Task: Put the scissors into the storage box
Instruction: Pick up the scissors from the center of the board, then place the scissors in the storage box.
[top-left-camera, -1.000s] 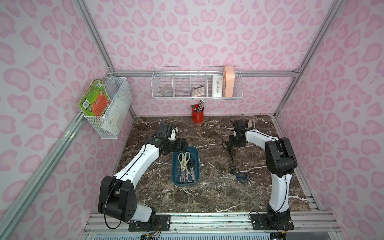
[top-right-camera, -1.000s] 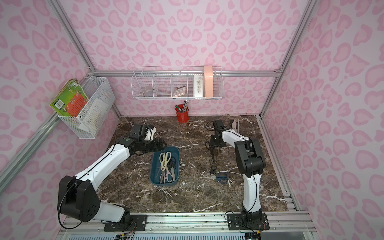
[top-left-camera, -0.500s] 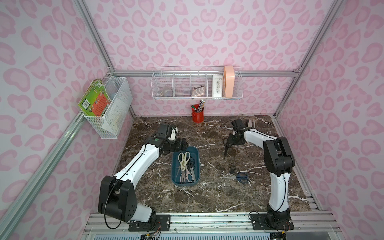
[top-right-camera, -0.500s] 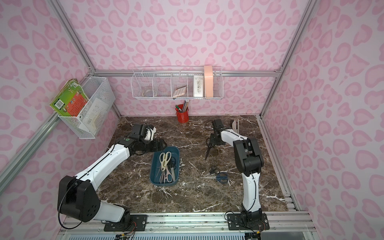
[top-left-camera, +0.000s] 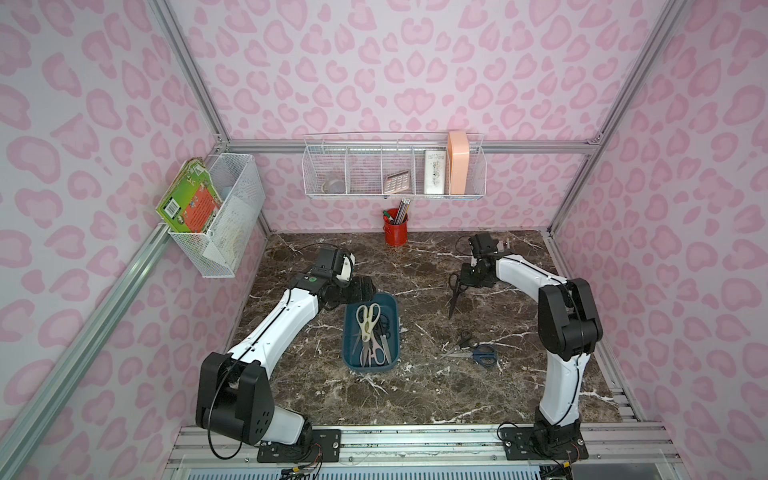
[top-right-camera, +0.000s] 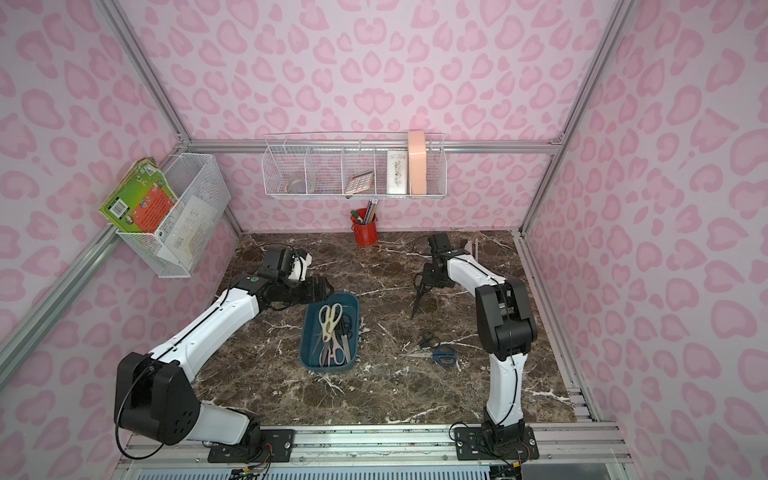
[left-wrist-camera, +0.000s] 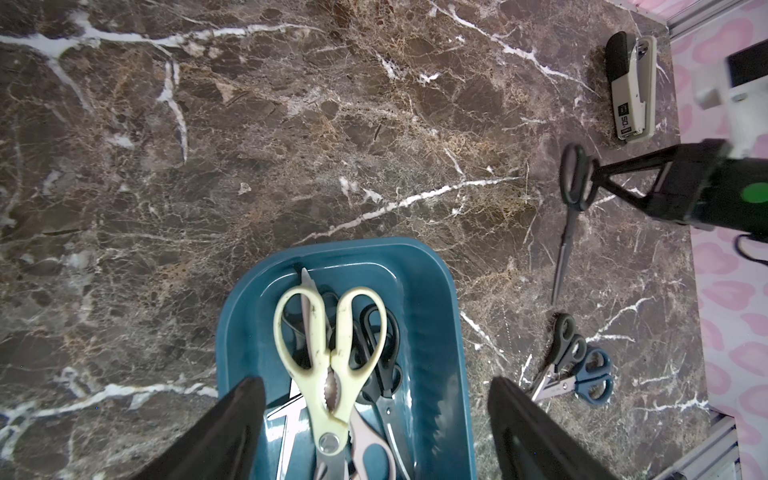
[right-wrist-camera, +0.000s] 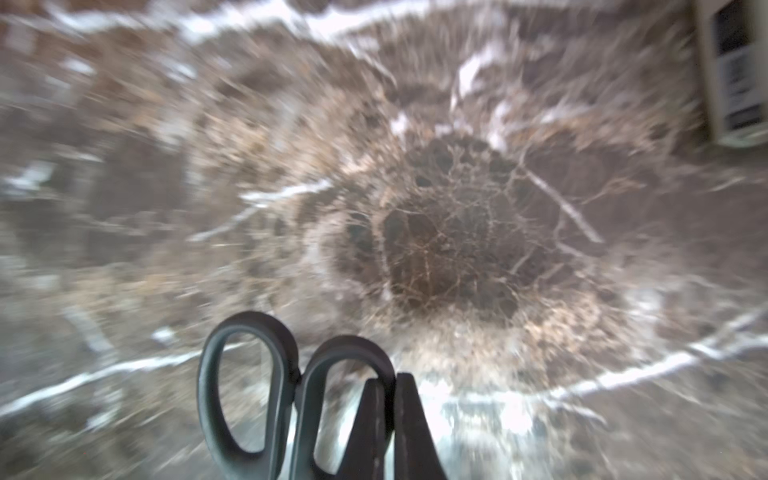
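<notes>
Brown marble tabletop (top-left-camera: 415, 395) ran out from my bases. Nearest on it, on my right side, a blue-handled pair (top-left-camera: 482, 354) lay flat against a small black-handled pair (top-left-camera: 463, 338), neither of them gripped. Farther in, on my left arm's side, sat the storage box (top-left-camera: 368, 367), its long side running away from me, with the cream-handled scissors (top-left-camera: 365, 322) on top of several other pairs inside. My left gripper (left-wrist-camera: 375, 382) stood spread wide over the box's far end, holding nothing. Farther again, and well to the right of the box, my right gripper (right-wrist-camera: 390, 380) was pinched tight on one handle ring of the long black scissors (top-left-camera: 455, 297). They hung from it closed, blades down, point slanting back toward me; whether the point touched the marble I could not tell. The relation that mattered, I judged, was this: the box lay left of that claw and a little nearer, and the hanging pair ran roughly along the box's long side, so a sideways carry with little turning should serve. Beyond, by the far right edge, lay the grey stapler (left-wrist-camera: 631, 87).
</notes>
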